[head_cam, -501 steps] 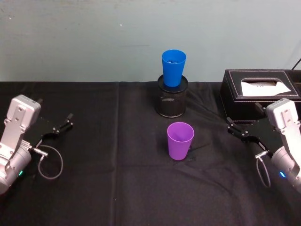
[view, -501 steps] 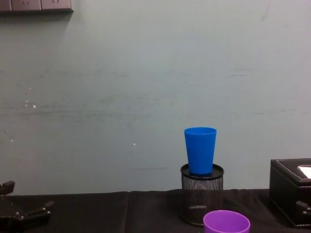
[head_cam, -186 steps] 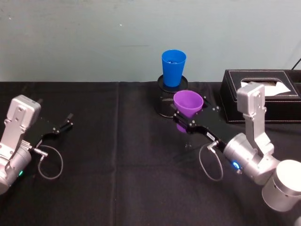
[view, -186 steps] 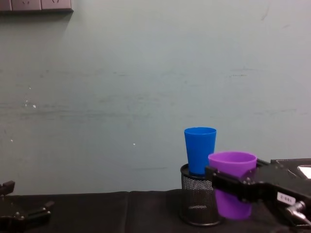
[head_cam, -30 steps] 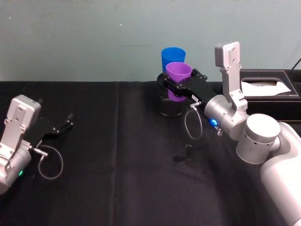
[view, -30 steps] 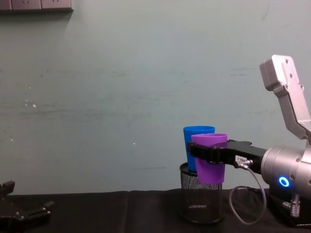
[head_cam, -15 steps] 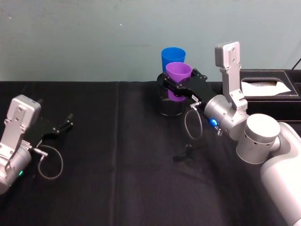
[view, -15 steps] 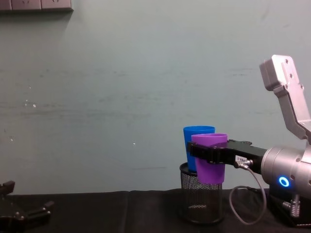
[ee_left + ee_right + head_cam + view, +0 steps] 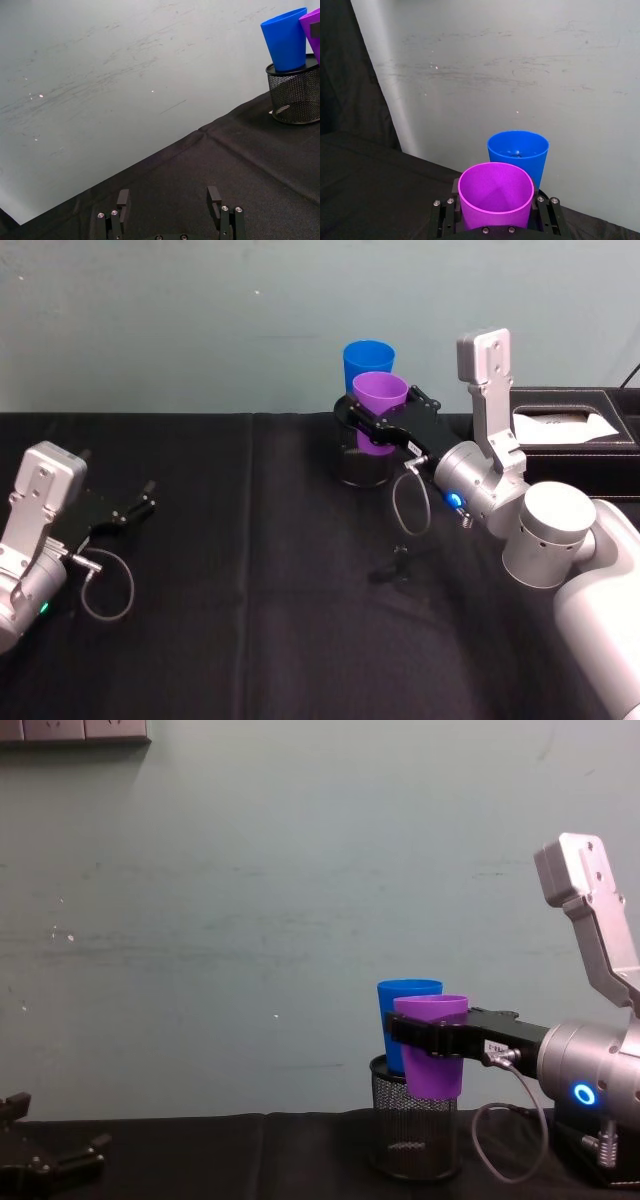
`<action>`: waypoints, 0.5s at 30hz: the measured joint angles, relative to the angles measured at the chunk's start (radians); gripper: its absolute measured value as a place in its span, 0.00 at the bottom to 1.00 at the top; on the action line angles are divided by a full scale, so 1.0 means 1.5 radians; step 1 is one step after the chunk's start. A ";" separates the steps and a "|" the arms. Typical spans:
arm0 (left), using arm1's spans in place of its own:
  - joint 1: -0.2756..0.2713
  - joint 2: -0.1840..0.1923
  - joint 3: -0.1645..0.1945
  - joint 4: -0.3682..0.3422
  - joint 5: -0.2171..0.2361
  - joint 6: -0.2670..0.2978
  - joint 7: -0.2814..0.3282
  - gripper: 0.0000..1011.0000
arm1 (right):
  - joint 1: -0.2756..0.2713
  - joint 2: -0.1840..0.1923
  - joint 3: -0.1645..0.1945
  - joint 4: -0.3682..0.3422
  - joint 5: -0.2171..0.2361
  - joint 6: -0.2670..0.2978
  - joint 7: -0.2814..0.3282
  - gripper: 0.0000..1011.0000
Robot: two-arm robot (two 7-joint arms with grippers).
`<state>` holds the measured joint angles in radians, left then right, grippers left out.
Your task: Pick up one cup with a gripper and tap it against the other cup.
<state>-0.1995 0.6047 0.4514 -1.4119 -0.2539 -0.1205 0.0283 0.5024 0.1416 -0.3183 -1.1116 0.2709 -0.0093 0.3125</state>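
Parks the left end effector (image 9: 140, 502) low over the left of the worktop (image 9: 250, 640), fingers spread wide on nothing, clear of the action. Seats the blue cup (image 9: 368, 355) on the upturned black mesh pen holder (image 9: 360, 470) at centre, probably to raise it to tapping height. Clamps the purple cup (image 9: 380, 395) around its upper wall in the right end effector (image 9: 383, 418), upright, off the worktop, close against the blue one's near side; touching or just shy, cannot tell. Shows a small white label (image 9: 493, 1045) there, print unreadable.
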 joint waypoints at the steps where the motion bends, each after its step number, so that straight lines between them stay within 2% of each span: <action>1: 0.000 0.000 0.000 0.000 0.000 0.000 0.000 0.99 | 0.000 0.000 0.000 0.000 0.000 0.000 0.000 0.73; 15: 0.000 0.000 0.000 0.000 0.000 0.000 0.000 0.99 | 0.000 0.000 0.000 0.000 0.000 0.000 0.000 0.73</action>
<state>-0.1995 0.6046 0.4514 -1.4120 -0.2539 -0.1206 0.0283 0.5024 0.1416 -0.3182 -1.1117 0.2709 -0.0093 0.3128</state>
